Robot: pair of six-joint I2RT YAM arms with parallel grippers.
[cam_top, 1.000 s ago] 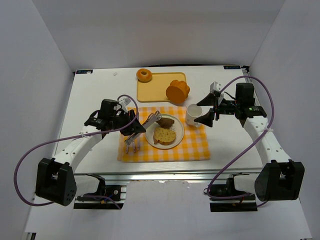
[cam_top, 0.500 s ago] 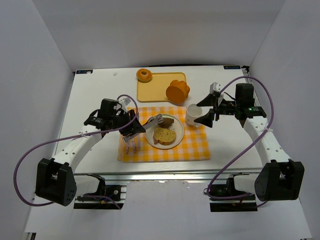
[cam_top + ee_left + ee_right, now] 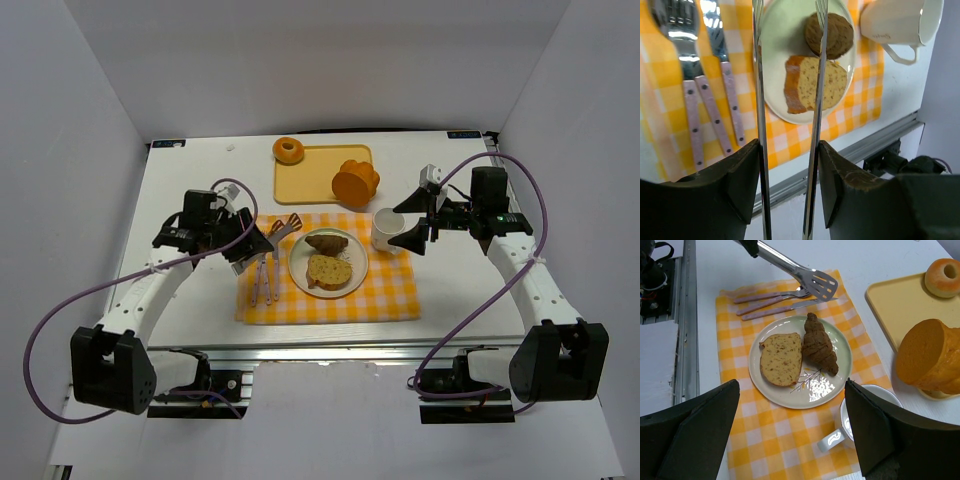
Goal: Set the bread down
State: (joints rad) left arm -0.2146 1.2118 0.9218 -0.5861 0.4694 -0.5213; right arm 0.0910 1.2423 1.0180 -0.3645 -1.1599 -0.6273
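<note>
Bread slice [image 3: 329, 271] lies on the plate [image 3: 297, 262], beside the croissant [image 3: 327, 242]. Left of the plate, the left fingers [image 3: 740, 175] clench tongs [image 3: 281, 229]; right of it, the right fingers [image 3: 695, 435] are spread, empty.

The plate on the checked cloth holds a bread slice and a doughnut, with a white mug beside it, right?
No. With the bread slice, the plate holds a brown croissant; the doughnut sits at the corner of the yellow tray. The right wrist view shows it.

In the left wrist view the tongs [image 3: 758, 75] run off the top edge, tips unseen; the mug [image 3: 895, 22] is cropped there too.
</note>
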